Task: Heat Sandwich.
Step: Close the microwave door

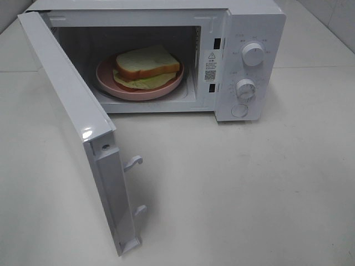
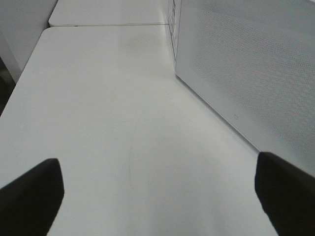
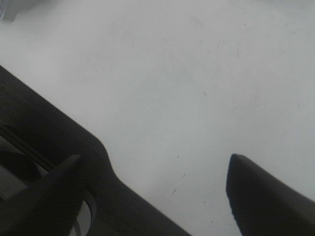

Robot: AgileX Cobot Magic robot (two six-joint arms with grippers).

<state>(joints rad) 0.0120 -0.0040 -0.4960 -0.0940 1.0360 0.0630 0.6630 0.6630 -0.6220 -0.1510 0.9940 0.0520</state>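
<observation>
The sandwich (image 1: 147,62) is square white bread with green filling at its edge. It lies on a round pink plate (image 1: 105,77) inside the white microwave (image 1: 255,27), whose door (image 1: 72,111) stands swung wide open towards the front left. Neither gripper shows in the exterior high view. In the left wrist view my left gripper (image 2: 157,164) is open over bare white table, with nothing between its dark fingertips (image 2: 29,196). In the right wrist view my right gripper (image 3: 155,160) is also open and empty above the table.
The microwave's two knobs (image 1: 253,54) and a round button sit on its right panel. Two latch hooks (image 1: 133,162) stick out of the door's edge. The door's perforated outer face (image 2: 246,64) runs close beside my left gripper. A dark textured strip (image 3: 59,132) crosses the right wrist view.
</observation>
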